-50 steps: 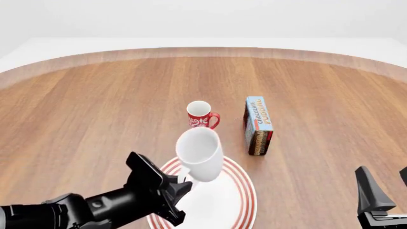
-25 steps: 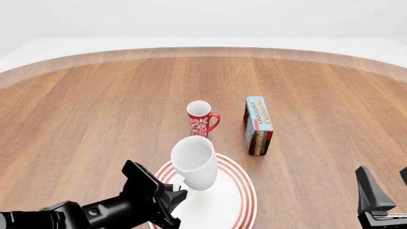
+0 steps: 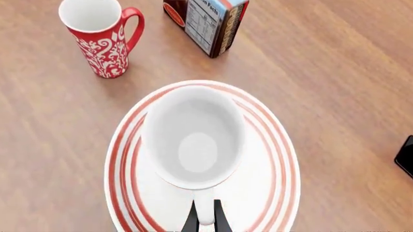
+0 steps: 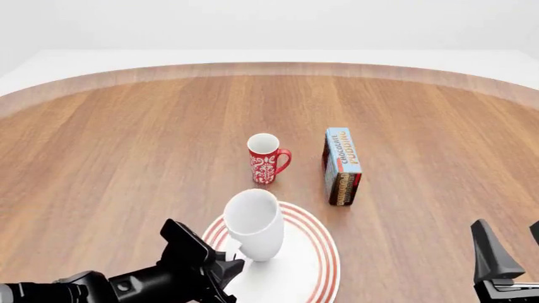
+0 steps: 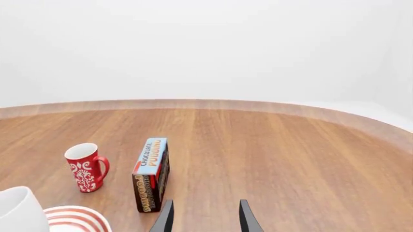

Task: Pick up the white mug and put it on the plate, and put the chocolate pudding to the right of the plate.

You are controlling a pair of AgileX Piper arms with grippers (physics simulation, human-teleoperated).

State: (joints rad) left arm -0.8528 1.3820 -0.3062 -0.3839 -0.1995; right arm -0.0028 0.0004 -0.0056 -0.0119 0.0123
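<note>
Over the plate [image 4: 316,268], the left hand [image 3: 205,223], gripping the white mug [image 4: 254,223] by its handle, should lower it level before letting go.

My plain white ceramic mug [image 4: 254,223] tilts over the red-ringed round plate [image 4: 310,273]; the blue-faced pudding carton [image 4: 342,165] stands just right of centre.

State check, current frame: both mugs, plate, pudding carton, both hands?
white mug: tilted over the plate, held by its handle; contact with the plate unclear
plate: flat on the table
red mug: upright, empty, untouched
chocolate pudding: on its narrow side, beyond the plate
left hand: shut on the mug handle
right hand: open, empty
</note>
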